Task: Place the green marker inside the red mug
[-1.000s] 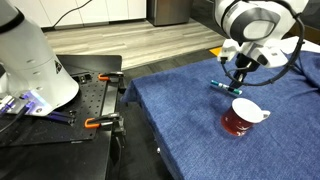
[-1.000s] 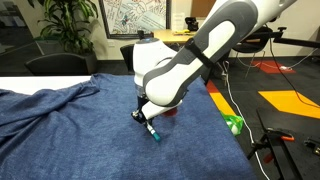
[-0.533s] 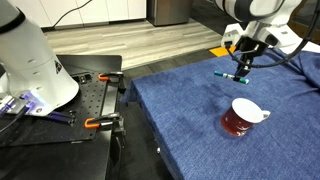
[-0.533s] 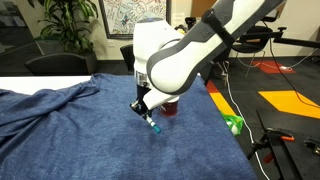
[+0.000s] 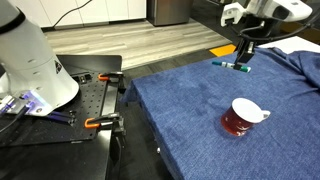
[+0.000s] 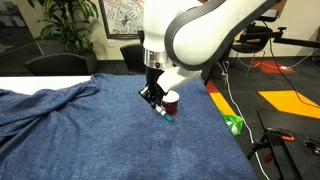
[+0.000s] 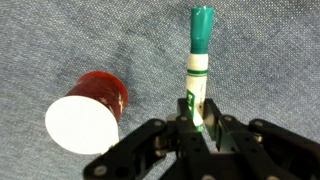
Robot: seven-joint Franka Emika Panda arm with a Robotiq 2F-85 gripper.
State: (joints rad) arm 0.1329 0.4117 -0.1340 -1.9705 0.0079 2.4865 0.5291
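Draped in blue, the tabletop (image 5: pixel 180 105) carries the upright red mug (image 5: pixel 240 118). Aloft beside it, the claw (image 7: pixel 200 126) is clamped on the green marker (image 7: pixel 199 70). Dropped lying level, the marker could bridge the mug's rim.

claw (image 5: pixel 243 67) gripping green marker (image 5: pixel 224 66), red mug (image 5: pixel 240 119) apart
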